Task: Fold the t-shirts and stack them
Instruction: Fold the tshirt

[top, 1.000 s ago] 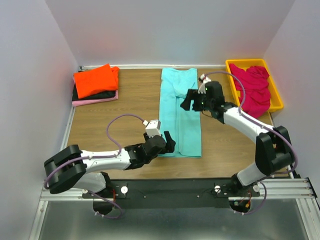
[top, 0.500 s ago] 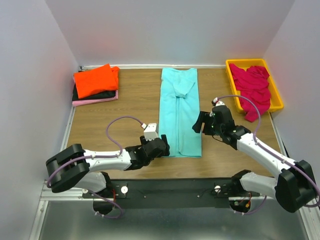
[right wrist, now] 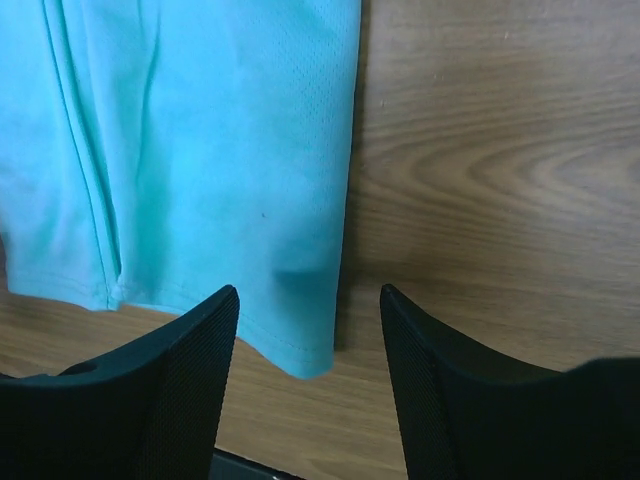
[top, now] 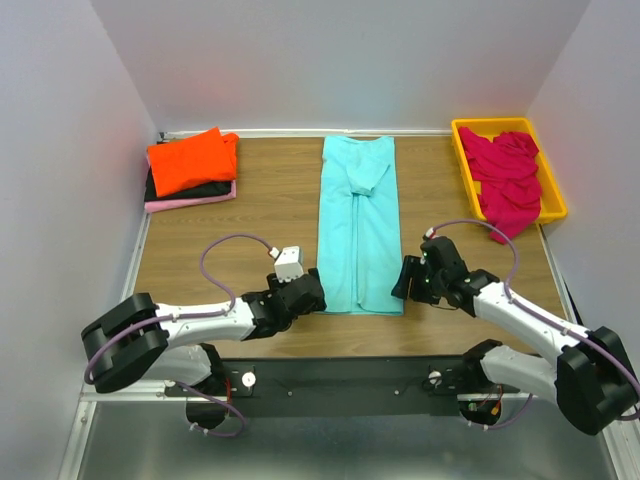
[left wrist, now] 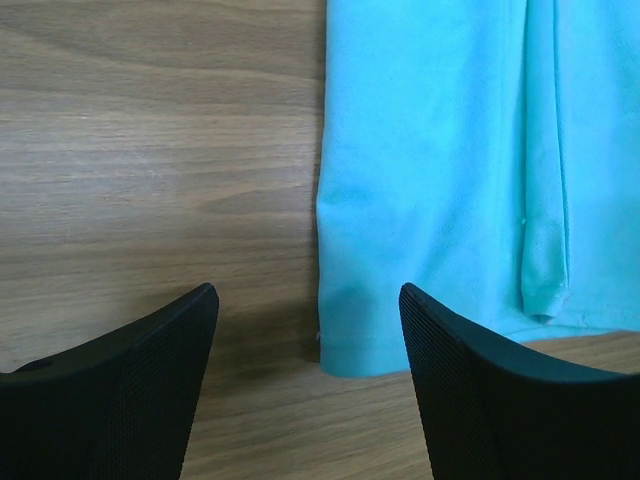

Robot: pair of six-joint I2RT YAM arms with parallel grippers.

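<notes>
Two grippers, both spread open, gripping nothing. My left gripper (left wrist: 308, 345) straddles the near-left hem corner of the turquoise t-shirt (top: 358, 225). My right gripper (right wrist: 308, 345) straddles its near-right corner.

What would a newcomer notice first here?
A long turquoise cloth t-shirt, folded into a narrow strip, runs down the middle of the wooden table. The left gripper and right gripper, both open, hover at its near corners. Crumpled magenta cloth fills the yellow plastic tray at far right.
</notes>
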